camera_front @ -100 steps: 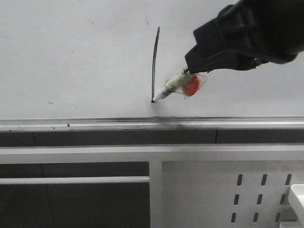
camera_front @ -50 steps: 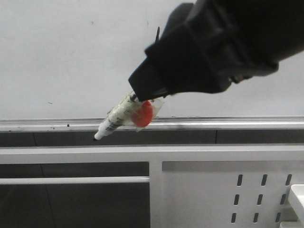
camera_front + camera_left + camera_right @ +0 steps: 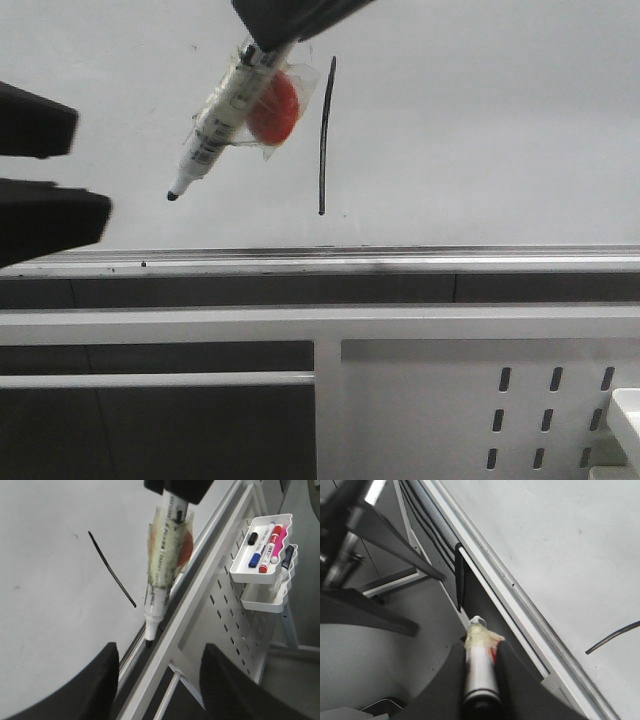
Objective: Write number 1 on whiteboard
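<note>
The number 1 [image 3: 323, 135] is a thin black stroke on the whiteboard [image 3: 480, 120]; it also shows in the left wrist view [image 3: 111, 570] and the right wrist view [image 3: 612, 637]. My right gripper [image 3: 265, 40] at the top of the front view is shut on the white marker pen [image 3: 225, 105] with its red magnet [image 3: 275, 108]. The uncapped tip [image 3: 172, 196] points down-left, left of the stroke. My left gripper [image 3: 50, 170] is open and empty at the left edge, its fingers [image 3: 95, 690] left of the pen's tip [image 3: 149, 641].
A silver tray rail [image 3: 400, 262] runs along the board's lower edge. Below it is a white perforated panel [image 3: 480, 400]. A white holder [image 3: 262, 542] with several markers hangs on that panel, to the right.
My right gripper has lifted the pen off the board at the stroke's lower end and swung it left and up. My left gripper has come into the front view from the left.
</note>
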Controlling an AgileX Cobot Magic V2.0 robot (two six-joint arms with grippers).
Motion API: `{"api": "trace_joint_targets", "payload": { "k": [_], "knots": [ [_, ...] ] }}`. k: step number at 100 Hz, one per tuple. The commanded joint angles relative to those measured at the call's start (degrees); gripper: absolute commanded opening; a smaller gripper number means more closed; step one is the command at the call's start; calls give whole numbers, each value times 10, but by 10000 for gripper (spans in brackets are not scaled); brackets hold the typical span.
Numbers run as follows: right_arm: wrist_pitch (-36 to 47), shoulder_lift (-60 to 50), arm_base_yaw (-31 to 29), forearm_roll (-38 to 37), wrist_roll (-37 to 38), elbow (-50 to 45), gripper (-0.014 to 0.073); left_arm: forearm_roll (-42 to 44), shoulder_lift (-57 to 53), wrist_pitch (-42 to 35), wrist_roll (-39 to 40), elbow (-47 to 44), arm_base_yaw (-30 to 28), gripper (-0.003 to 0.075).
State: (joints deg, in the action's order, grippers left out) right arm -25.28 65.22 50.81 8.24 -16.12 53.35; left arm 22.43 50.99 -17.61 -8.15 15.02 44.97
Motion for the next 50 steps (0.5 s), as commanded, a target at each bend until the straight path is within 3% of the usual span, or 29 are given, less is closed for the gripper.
{"api": "trace_joint_targets", "payload": {
  "k": [1,30,50],
  "knots": [
    [26,-13,5,4,-2,22,-69,-4,50,-67,5,40,4,309],
    [26,-13,21,7,-2,22,-69,-4,140,-118,-4,83,4,307],
    [26,-12,20,-14,-2,22,-69,-4,140,-118,-4,83,4,246]
  ]
}}
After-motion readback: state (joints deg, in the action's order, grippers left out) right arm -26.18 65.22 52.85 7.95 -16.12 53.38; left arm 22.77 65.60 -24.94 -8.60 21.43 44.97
